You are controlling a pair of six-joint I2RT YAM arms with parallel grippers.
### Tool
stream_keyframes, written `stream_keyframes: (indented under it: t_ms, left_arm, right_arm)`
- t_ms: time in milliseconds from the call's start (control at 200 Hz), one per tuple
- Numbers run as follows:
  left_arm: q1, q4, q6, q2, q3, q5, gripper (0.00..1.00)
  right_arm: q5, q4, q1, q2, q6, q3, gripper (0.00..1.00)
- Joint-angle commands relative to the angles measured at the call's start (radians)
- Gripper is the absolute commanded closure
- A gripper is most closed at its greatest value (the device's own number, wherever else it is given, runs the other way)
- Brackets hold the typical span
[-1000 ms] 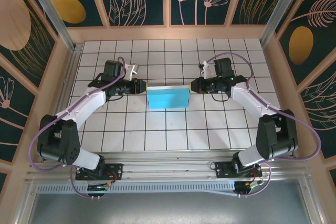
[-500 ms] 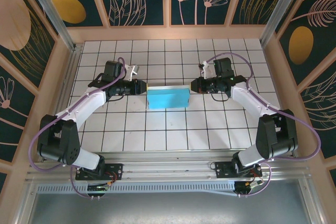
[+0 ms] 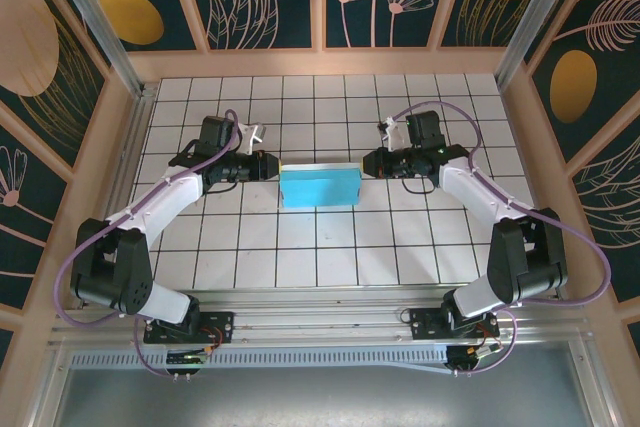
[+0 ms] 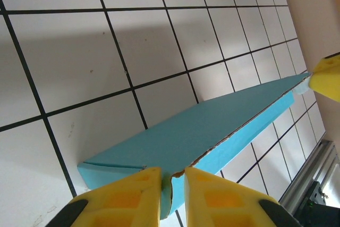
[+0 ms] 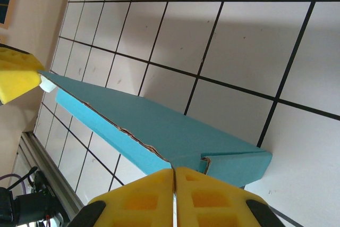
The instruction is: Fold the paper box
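Turquoise paper box [image 3: 319,187] gripped endwise by left pincer [image 4: 172,179] and right pincer [image 5: 173,176]

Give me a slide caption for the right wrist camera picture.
Right gripper shut on one end of the turquoise paper box, held above the white tiled table.

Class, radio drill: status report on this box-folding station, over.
Left gripper pinching left end of the paper box. Right gripper shut on its right end. Nothing seen in the way.
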Motion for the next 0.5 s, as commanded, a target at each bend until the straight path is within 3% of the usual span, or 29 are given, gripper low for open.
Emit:
stream_keyframes:
  t_ms: [0,496]
  left_arm:
    - [-0.006,0.025,-0.037,-0.014,-0.016,0.036,0.82]
    - [-0.006,0.042,-0.065,-0.015,-0.059,0.038,0.83]
  right_arm:
    - [0.014,0.016,0.016,0.003,0.018,-0.018,0.90]
    - [0.022,0.031,0.022,-0.011,0.031,-0.043,0.90]
